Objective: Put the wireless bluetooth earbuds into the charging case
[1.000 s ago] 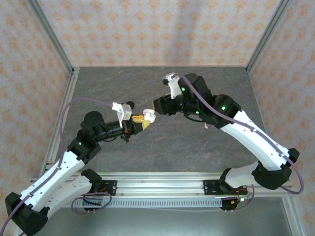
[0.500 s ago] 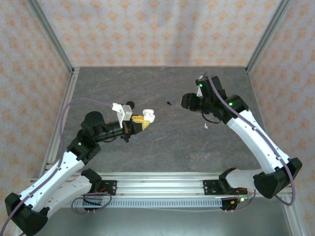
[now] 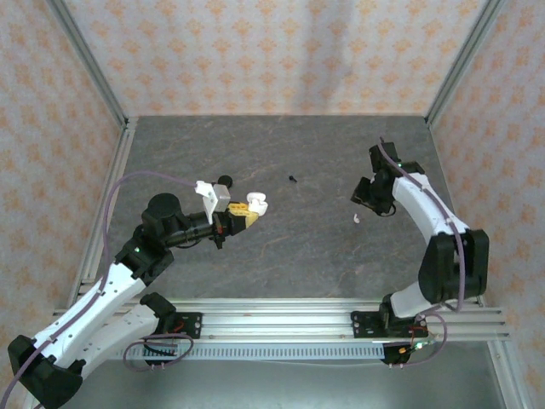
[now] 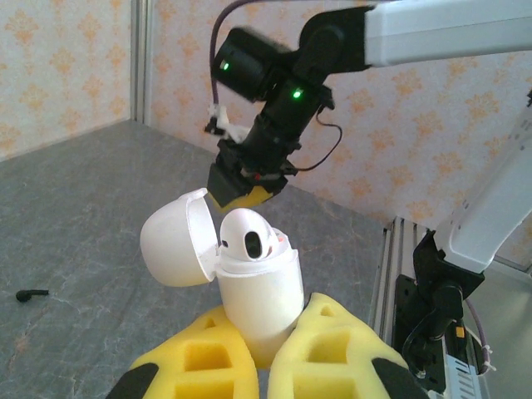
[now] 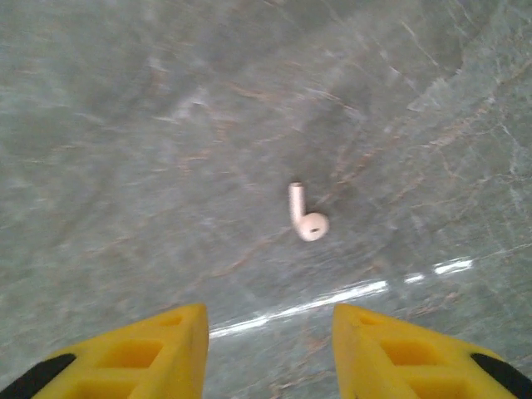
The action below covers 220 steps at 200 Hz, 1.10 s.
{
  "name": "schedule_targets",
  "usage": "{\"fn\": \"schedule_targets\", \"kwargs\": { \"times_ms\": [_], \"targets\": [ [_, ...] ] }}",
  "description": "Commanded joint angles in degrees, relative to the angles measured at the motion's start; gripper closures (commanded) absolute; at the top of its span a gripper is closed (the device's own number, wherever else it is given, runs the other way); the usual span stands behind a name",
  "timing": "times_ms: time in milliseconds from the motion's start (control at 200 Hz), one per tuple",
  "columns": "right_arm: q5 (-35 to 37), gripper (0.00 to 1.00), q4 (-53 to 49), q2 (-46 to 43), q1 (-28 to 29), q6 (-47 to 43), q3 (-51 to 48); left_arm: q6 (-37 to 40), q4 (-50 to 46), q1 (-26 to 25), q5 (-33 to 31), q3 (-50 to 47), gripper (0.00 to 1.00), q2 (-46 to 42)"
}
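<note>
Counting the earbuds first: the seated white earbud (image 4: 249,237) rests in the open case (image 4: 253,283), its rounded head poking above the rim. The lid (image 4: 174,237) is swung out to one side. The loose white earbud (image 5: 306,218) lies on the grey table (image 5: 125,125), just ahead of my right claw (image 5: 270,345). A black earbud (image 3: 292,179) lies farther back on the table, between my two arms and well apart from both the case and the loose white one. I judge the job part done: one bud is in its socket and the loose white one has yet to be picked up and seated. Whether the black one belongs to this case I cannot tell.

My left claw (image 4: 262,357) is clamped on the lower body of the case, holding it upright off the table with the opening facing up. My right claw has its jaws apart with nothing between them, hanging above the table and looking down at the loose white bud. My left arm reaches forward and inward from its base. My right arm is bent close to its own side, wrist tipped down.
</note>
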Motion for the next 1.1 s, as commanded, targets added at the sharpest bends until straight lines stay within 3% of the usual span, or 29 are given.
{"fn": "schedule_targets", "kwargs": {
  "times_ms": [0,150,660,1096],
  "targets": [
    [1.04,0.63,1.55,2.56,-1.89,-1.71,-1.04,2.08,-1.22,-0.34,-0.41,0.30,1.00,-0.55],
    [2.15,0.76,6.92,5.03,-6.03,-1.36,-4.18,1.39,0.01,-0.33,-0.24,-0.75,1.00,-0.61],
    [-7.80,0.83,12.84,17.19,-7.65,-4.90,-5.37,2.17,-0.80,-0.39,-0.32,-1.23,1.00,-0.32],
    [-12.73,0.85,15.16,12.23,0.09,-0.90,-10.39,2.08,-0.94,-0.39,-0.32,-1.03,1.00,-0.34]
  ]
}}
